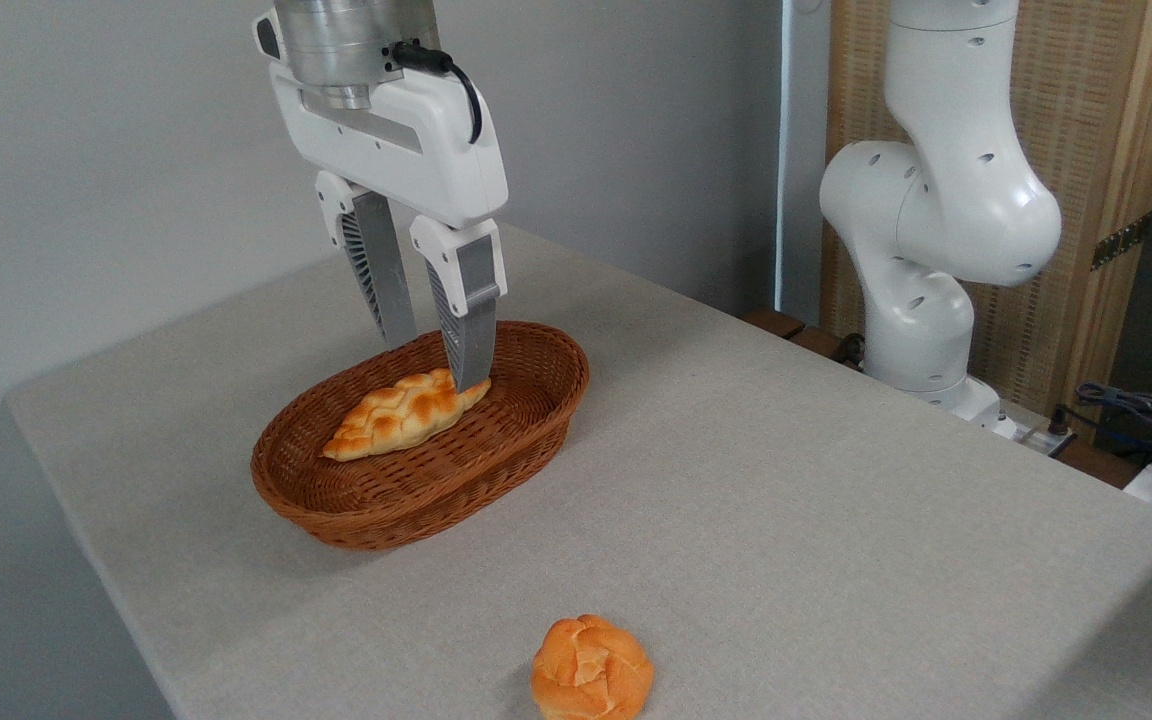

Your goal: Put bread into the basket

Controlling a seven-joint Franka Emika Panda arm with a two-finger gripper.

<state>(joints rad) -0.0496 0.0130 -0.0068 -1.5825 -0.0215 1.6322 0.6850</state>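
A: Gripper (438, 362) status?

B: Fingers spread apart, holding nothing. Pointing down over the far end of the wicker basket (376, 500), upper left of centre.

A: What's in the basket?

B: A braided loaf (401, 413), lying lengthwise. The nearer fingertip overlaps its right end in the frame; can't tell if they touch.

A: And the round bun (591, 668)?

B: On the grey table (786, 480), bottom centre of frame, well apart from the basket and from the gripper.

A: Arm base?

B: White Panda base (921, 340), right side, at the table's far edge.
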